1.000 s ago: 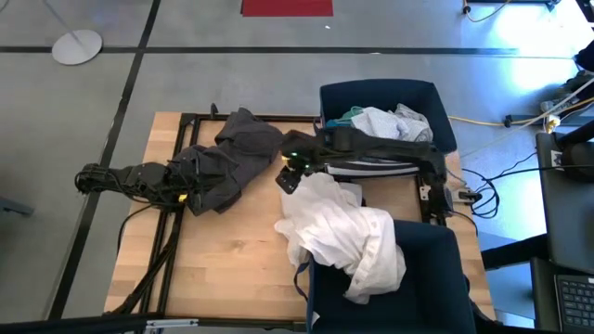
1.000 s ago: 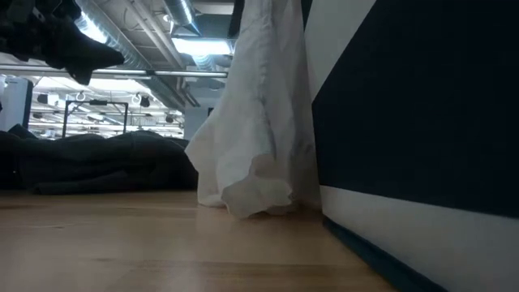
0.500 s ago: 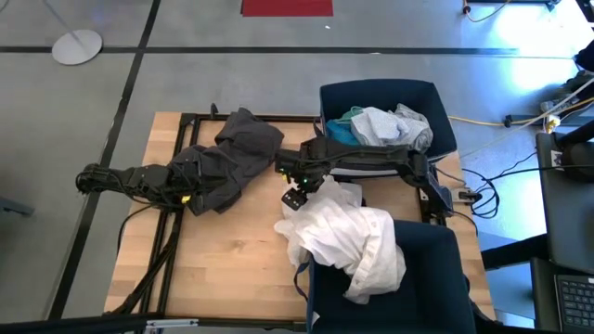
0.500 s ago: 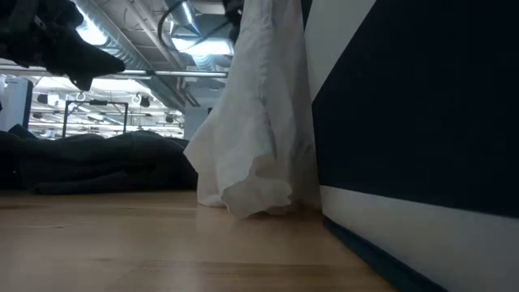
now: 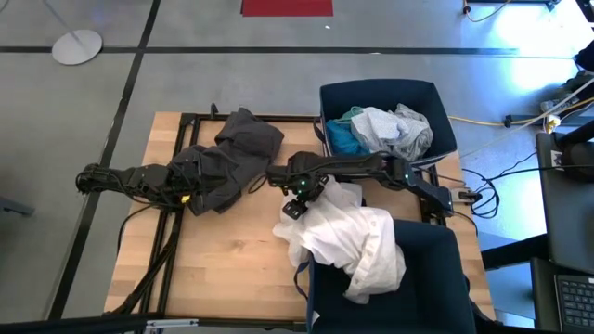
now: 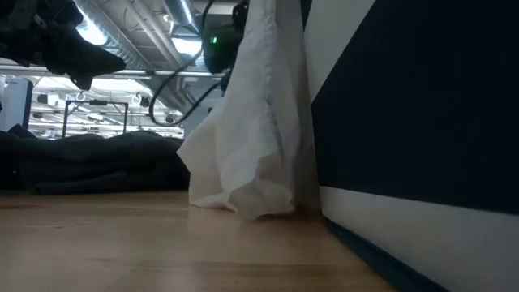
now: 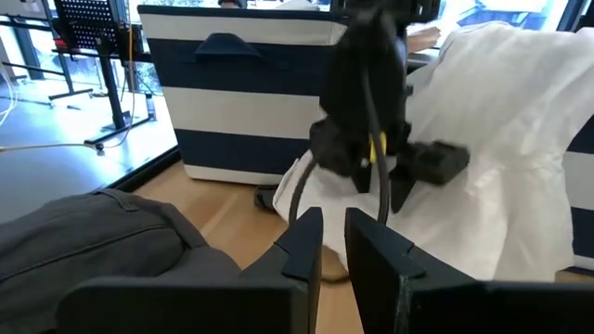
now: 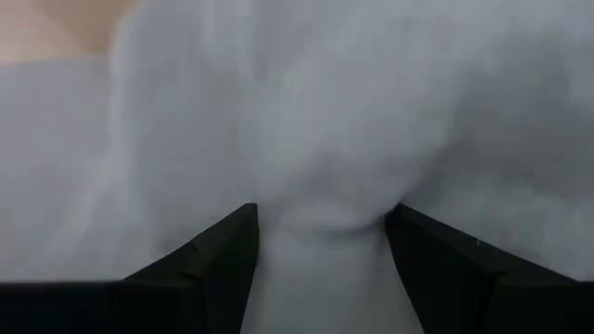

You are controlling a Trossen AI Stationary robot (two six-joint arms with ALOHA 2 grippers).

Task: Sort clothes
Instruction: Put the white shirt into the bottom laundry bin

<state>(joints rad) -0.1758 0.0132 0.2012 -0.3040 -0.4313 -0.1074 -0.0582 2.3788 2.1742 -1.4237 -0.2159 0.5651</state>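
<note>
A white garment (image 5: 348,241) hangs over the rim of the near navy bin (image 5: 432,278), and its lower part (image 6: 239,178) rests on the table. My right gripper (image 5: 294,208) points down at the garment's left edge, open, with white cloth bulging between its fingers (image 8: 320,218). A dark grey garment (image 5: 232,153) lies heaped at the table's far left. My left gripper (image 7: 332,246) waits level above that heap, its fingers close together with nothing between them. My right gripper comes from above, pointing down, with its open fingers (image 8: 218,246) set into the white garment's upper fold (image 8: 325,199) near its left edge. A hump of cloth stands between the two fingers. The garment still lies on the table and the bin's rim.
The far navy bin (image 5: 339,97) holds turquoise, white and pale garments (image 5: 385,125); its striped side (image 7: 241,102) shows past my left gripper. Black cables (image 5: 148,269) run along the table's left edge. Bare wood (image 5: 223,260) lies near the front left.
My right gripper has come down from beside the far bin toward the table's near side and tipped over until it points down into the white garment. The garment's lower edge has bulged a little to the left in the low view.
</note>
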